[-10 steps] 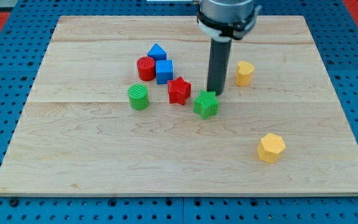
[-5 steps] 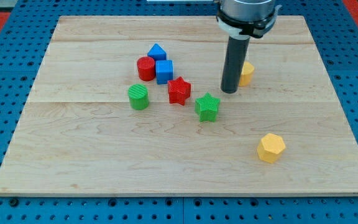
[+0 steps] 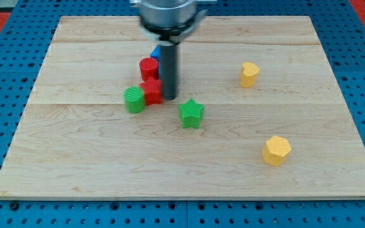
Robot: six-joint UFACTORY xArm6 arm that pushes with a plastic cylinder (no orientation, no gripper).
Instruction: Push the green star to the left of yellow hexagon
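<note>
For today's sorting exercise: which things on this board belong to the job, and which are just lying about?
Job:
green star
yellow hexagon
my tip, up-left of the star

Lying about:
green cylinder
red star
red cylinder
blue block, mostly hidden
small yellow block

My tip [image 3: 170, 98] is down at the counter [image 3: 94, 158], the dark rod standing upright above it. The rod rises to a grey, blurred collar at the view's top, left of centre, where the rest of the arm passes out of view.
</note>
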